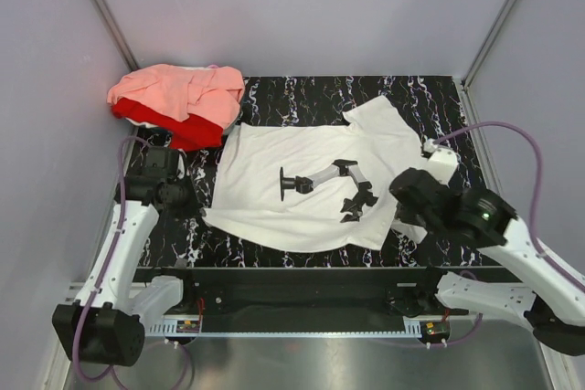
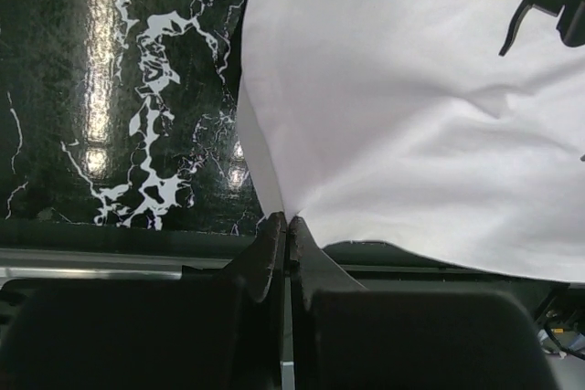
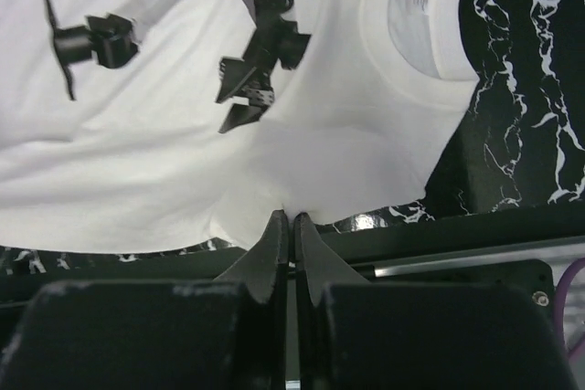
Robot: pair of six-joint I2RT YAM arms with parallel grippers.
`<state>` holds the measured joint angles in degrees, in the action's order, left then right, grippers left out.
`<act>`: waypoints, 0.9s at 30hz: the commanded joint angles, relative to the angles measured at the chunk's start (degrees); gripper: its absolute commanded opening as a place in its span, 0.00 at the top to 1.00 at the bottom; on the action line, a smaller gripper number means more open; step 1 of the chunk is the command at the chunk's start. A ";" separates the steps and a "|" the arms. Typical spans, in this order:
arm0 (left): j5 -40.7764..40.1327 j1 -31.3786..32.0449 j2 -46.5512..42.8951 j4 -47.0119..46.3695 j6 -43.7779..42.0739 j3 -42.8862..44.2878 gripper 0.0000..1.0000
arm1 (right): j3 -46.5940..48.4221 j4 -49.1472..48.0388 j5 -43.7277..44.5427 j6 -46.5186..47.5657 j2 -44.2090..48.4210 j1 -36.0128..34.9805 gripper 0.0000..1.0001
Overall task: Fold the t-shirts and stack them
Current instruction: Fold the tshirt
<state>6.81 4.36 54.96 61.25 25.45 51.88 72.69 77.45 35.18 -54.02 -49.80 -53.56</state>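
A white t-shirt [image 1: 274, 194] with a black graphic print [image 1: 331, 187] lies spread on the black marbled table, its collar [image 3: 420, 15] to the right. My left gripper [image 2: 287, 219] is shut on the shirt's near-left corner [image 2: 274, 194]. It sits at the shirt's left edge in the top view [image 1: 205, 211]. My right gripper [image 3: 292, 215] is shut on the shirt's near edge below the collar, at the shirt's near-right side [image 1: 397, 218]. A salmon-pink t-shirt [image 1: 174, 90] lies crumpled on a red t-shirt [image 1: 174, 127] at the back left.
The black marbled table top [image 1: 302, 98] is walled by grey panels on three sides. A black rail [image 1: 292, 280] runs along the near edge, between the arm bases. Cables loop beside both arms.
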 commanded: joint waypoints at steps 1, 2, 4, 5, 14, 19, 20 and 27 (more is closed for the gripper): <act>2.68 0.21 3.65 -3.77 -2.07 1.73 1.00 | -2.28 2.70 0.06 -1.17 -3.01 0.12 1.00; 2.77 0.21 4.45 -4.30 -2.25 2.69 1.00 | -2.63 2.79 0.41 -1.52 -3.89 0.47 1.00; 2.86 0.21 6.81 -4.82 -2.51 3.66 1.00 | -2.90 1.58 0.51 -0.66 -6.44 2.31 1.00; 2.69 0.21 7.70 -5.52 -2.60 4.19 1.00 | -3.25 0.00 -0.63 1.18 -7.23 6.24 1.00; 3.30 0.21 21.49 -10.01 -2.95 9.47 1.00 | -1.68 -11.79 -10.83 17.19 -17.85 24.54 1.00; 1.54 0.21 27.74 -11.16 -3.04 12.97 1.00 | 1.93 -14.25 -12.85 22.81 -23.93 32.19 1.00; 0.93 0.21 29.92 -11.07 -3.04 13.68 1.00 | 2.46 -14.69 -13.72 24.04 -26.11 33.42 1.00; 0.93 0.21 27.84 -10.72 -1.98 16.68 1.00 | 13.60 -14.70 -16.10 27.30 -29.66 37.74 1.00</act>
<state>8.29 4.40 87.07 51.53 23.57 65.56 79.37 64.34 20.78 -30.41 -81.12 -15.84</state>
